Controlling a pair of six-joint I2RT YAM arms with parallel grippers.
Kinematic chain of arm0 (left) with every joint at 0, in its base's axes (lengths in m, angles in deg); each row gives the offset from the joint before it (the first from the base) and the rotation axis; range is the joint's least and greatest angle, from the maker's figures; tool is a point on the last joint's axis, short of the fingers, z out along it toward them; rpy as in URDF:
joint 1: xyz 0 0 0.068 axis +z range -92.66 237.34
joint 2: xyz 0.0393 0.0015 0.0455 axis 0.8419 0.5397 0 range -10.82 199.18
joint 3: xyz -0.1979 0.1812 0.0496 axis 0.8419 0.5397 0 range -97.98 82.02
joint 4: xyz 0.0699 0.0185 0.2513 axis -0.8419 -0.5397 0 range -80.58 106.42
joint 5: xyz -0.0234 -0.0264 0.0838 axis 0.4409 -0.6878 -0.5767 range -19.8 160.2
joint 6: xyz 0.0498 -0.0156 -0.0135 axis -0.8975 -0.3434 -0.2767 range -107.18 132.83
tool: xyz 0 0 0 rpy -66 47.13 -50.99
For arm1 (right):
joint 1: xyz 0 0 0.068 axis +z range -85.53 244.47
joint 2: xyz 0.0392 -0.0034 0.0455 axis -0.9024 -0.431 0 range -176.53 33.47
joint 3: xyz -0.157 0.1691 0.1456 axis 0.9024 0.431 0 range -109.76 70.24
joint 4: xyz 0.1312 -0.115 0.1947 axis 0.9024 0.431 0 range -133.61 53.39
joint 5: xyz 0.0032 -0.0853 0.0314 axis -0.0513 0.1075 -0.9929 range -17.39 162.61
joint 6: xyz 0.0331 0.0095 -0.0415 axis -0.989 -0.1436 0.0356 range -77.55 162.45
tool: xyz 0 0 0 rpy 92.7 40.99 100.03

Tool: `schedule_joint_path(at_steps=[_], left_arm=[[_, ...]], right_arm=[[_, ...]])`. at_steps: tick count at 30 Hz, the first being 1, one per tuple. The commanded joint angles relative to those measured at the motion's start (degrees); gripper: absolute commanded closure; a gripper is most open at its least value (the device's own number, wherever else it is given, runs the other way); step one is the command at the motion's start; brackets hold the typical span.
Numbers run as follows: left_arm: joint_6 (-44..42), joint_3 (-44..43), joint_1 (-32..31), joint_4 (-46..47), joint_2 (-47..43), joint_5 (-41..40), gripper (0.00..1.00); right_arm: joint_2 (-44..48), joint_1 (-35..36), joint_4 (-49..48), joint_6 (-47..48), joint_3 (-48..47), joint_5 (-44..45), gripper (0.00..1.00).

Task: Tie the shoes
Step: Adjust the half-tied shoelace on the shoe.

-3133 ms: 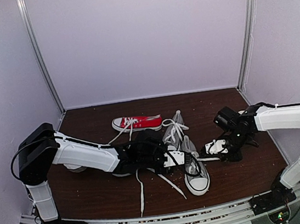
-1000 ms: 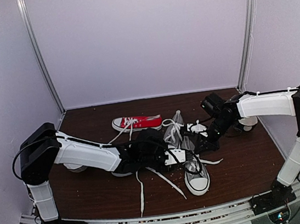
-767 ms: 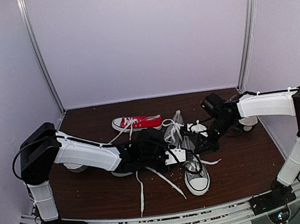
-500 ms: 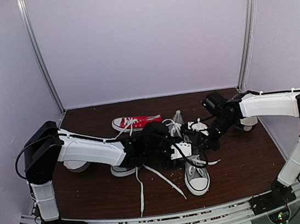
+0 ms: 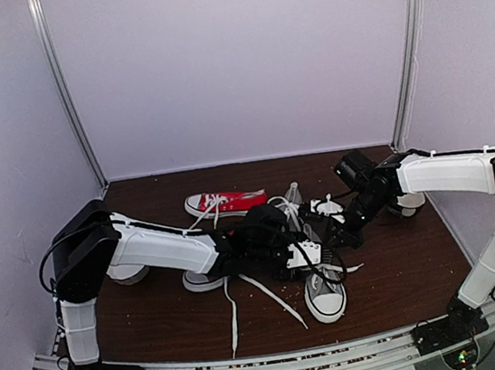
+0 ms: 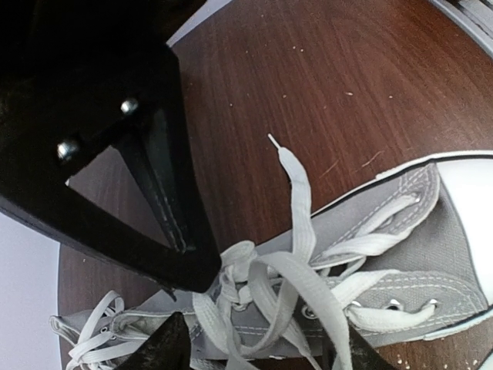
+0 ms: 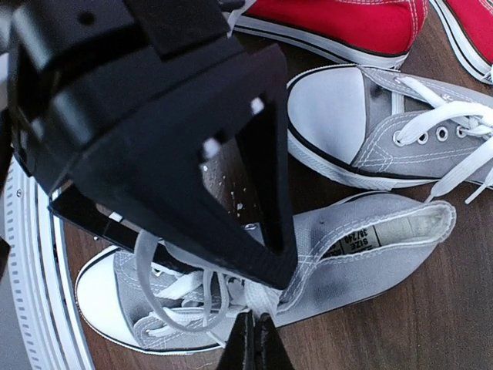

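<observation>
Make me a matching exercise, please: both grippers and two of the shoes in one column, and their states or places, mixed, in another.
Column A
1. left gripper
2. right gripper
3. red sneaker
4. nearest grey shoe

Column B
a. toe cap points to the near edge
b. shut on a white lace
c. open over grey-shoe laces
d. lies just beyond the left forearm

Pairs: 1-c, 2-b, 3-d, 4-a

left gripper (image 5: 317,256) opened, right gripper (image 7: 262,312) closed
</observation>
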State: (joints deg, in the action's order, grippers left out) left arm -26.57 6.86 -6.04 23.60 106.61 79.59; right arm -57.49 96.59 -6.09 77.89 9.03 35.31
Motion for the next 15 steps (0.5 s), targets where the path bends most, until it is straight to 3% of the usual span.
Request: schedule_joint_path(at_steps=[1,4,6,15], left_arm=[[-0.23,-2.70,0.00,1.85,1.88,-1.52,0.44],[-0.03,-2.81,0.01,1.90,2.14,-2.13,0.53],[0.69,-2.13,0.08,2.10,1.53,-2.10,0.53],[6.45,5.70,4.37,5.10,-5.64,4.76,0.38]], right_arm=[[1.39,0.14,0.74,-0.99,0.70,-0.59,1.00],[1.70,0.14,0.96,-0.98,0.89,-0.58,1.00],[1.90,0.09,1.06,-1.03,1.12,-0.21,1.00],[1.84,0.06,1.66,-0.83,1.10,0.31,1.00]])
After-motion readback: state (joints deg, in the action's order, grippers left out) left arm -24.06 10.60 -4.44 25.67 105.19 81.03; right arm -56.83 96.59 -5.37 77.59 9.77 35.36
